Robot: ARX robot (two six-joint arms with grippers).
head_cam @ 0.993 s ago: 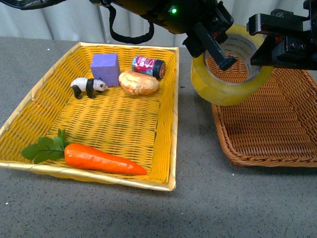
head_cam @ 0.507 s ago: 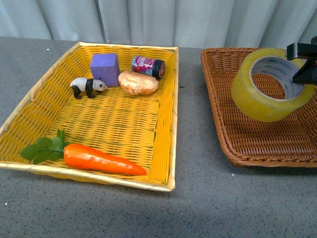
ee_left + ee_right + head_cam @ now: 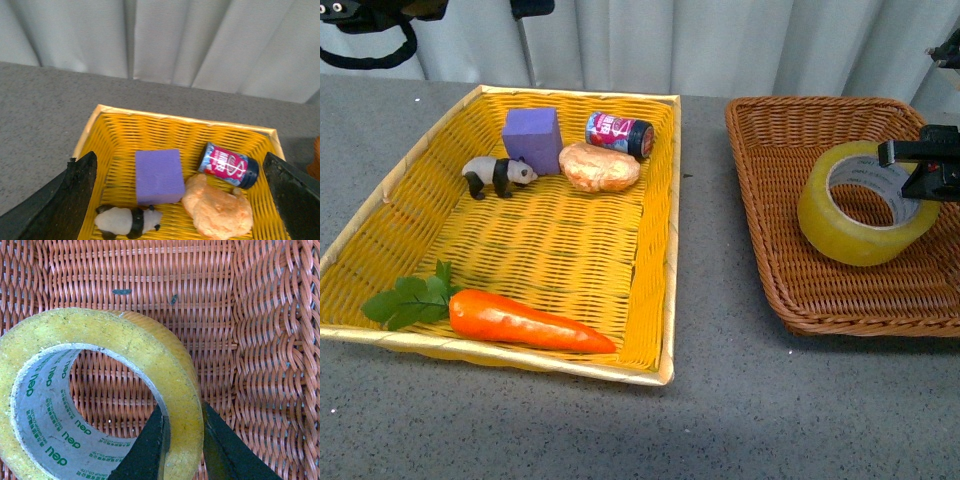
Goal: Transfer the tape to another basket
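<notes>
Tape: the tape (image 3: 865,215) is a wide yellowish roll with a white printed core. It sits tilted inside the basket (image 3: 790,130), near its middle, with the open core facing up and toward the camera. I cannot tell whether its lower edge touches the weave.
Right fingers: the right fingers (image 3: 150,450) pinch the roll's wall, one inside the core and one on the outer face. In the front view they come in from the right edge of the picture.
Left fingers: the left fingers (image 3: 65,200) are spread wide with nothing between them, above the far end of the yellow tray (image 3: 670,250).
Left arm: only a bit of it shows, at the top left corner of the front view.
Basket: dark brown wicker with flared sides, on the right of the surface (image 3: 720,420), beside the yellow tray and apart from it.
Yellow tray, far end: a purple block (image 3: 532,138), with a panda (image 3: 498,175) just beside it on the left. A can (image 3: 619,134) lies on its side, and bread (image 3: 599,167) lies in front of it.
Yellow tray, near end: a carrot (image 3: 525,320) lies along the near wall, with green leaves (image 3: 408,297) at its left tip.
Background: a pale curtain (image 3: 720,40) hangs behind the surface.
</notes>
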